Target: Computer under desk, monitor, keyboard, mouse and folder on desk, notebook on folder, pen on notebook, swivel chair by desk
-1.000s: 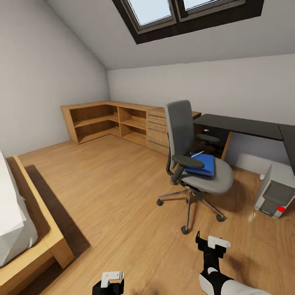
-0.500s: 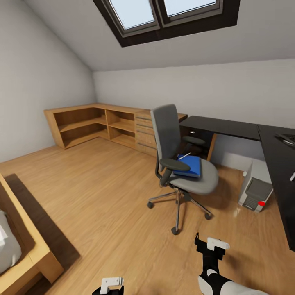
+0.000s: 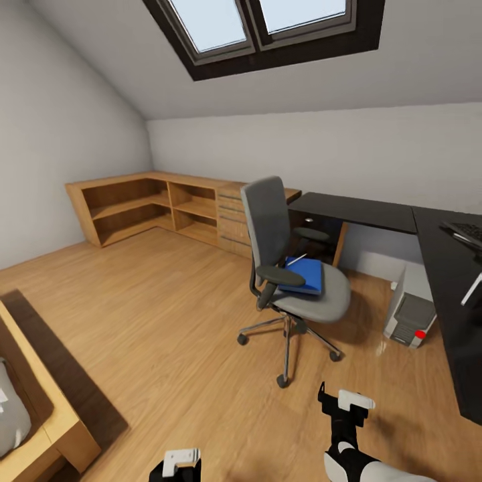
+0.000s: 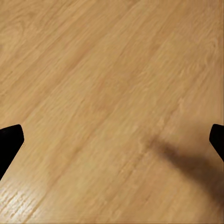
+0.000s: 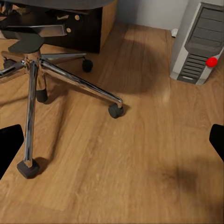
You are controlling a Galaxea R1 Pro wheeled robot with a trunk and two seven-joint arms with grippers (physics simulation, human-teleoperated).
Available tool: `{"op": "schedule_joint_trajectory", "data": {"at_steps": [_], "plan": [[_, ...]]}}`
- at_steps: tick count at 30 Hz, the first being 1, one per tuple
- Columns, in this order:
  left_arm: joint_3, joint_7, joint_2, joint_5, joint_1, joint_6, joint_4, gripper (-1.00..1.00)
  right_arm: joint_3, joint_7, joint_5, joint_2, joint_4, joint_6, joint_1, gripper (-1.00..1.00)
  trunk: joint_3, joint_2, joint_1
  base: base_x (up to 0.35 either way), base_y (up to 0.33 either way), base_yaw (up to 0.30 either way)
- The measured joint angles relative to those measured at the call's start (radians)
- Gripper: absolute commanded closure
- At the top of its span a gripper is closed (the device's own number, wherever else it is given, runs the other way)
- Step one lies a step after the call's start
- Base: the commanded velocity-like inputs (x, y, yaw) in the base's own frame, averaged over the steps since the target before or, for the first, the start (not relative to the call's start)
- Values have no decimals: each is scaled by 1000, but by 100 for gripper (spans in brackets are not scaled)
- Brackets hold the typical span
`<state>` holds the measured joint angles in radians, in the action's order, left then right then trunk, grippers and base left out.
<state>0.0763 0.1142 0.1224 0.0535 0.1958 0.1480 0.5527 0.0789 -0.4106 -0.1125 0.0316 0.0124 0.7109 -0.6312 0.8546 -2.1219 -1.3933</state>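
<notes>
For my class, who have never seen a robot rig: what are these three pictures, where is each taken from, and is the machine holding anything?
These are simulator renders from a two-armed wheeled robot in an attic bedroom. The wide picture is from its head: the left gripper and right gripper poke in at the bottom. Ahead stands the swivel chair with the blue folder on its seat, beside the black desk; the computer sits on the floor under it. The other two pictures come from cameras on the wrists, looking along the fingers. The left one sees the wooden floor; the right one sees the chair's chrome base and the computer. Both grippers are open, holding nothing.
</notes>
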Motion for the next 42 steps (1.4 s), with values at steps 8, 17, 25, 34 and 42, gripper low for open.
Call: {"op": "schedule_joint_trajectory", "data": {"at_steps": [8, 17, 25, 34, 42], "plan": [[0, 0, 0, -1, 0, 20, -28, -100, 0, 0, 0, -1, 4, 0, 2, -100, -25, 56, 31, 0, 0, -180], [1, -1, 0, -1, 0, 26, -32, -100, 0, 1, 0, 1, 5, -1, 2, -100, -53, 119, 65, 0, 0, -152], [0, -2, 0, -1, 0, 68, -32, -100, 0, 1, 0, 2, 6, -1, 3, -100, -78, 175, 96, 0, 0, -19], [1, -2, 0, -1, 0, 81, -32, -100, 0, 1, 0, 2, 6, -1, 2, -100, -106, 238, 130, 0, 0, -2], [2, -3, 0, -1, 0, 83, -33, -100, 0, 1, 0, 2, 6, -1, 3, -100, -106, 238, 130, 0, 0, 0]]}}
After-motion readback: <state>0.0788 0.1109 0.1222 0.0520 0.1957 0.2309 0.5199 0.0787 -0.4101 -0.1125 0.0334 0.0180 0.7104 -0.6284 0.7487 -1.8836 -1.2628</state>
